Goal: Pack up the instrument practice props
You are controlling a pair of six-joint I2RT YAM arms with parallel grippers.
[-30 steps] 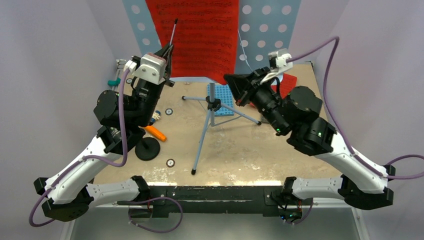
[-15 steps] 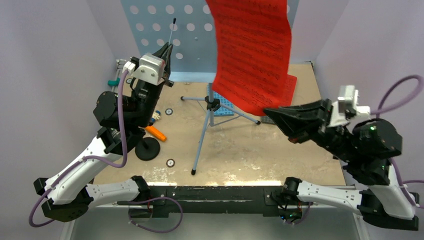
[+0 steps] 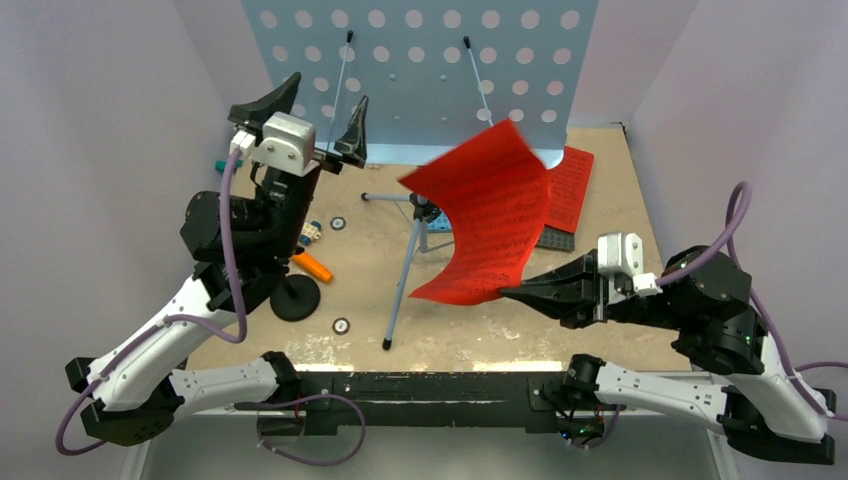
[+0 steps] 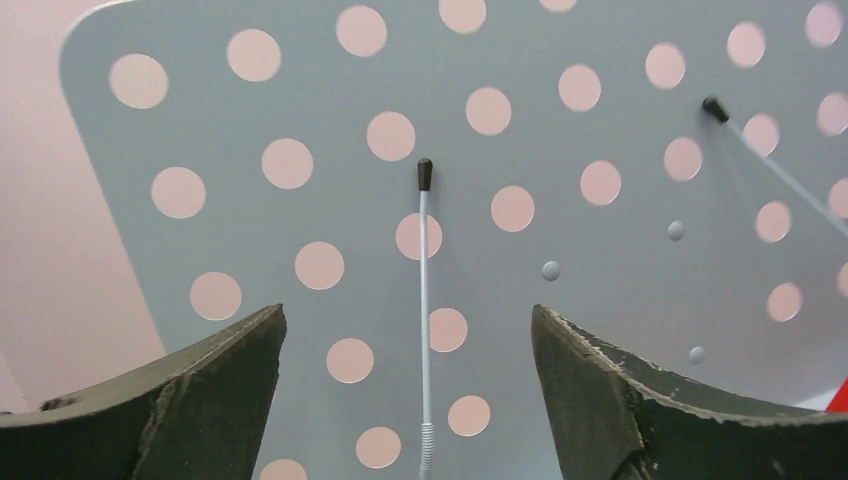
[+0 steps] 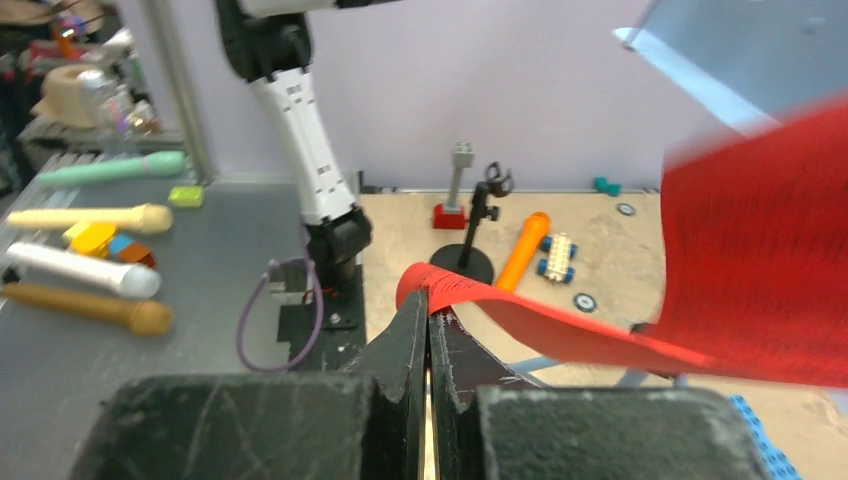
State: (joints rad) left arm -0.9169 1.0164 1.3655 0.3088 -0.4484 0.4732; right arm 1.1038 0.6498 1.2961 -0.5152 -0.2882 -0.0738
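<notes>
Red sheet-music page point(image 3: 480, 225) curls in mid-air, pinched by the right claw point(image 3: 510, 291).
Right arm reaches low and leftward, clamped on the page's lower corner above the counter point(image 3: 470, 330); left arm stands raised, left claw point(image 3: 321, 112) spread wide and empty, facing the pale-blue music stand point(image 3: 420, 60).

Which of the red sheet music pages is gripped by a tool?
The curled red paper page in the air, pinched at its lower edge by the right tool; the other red page lies flat on the tan table.
</notes>
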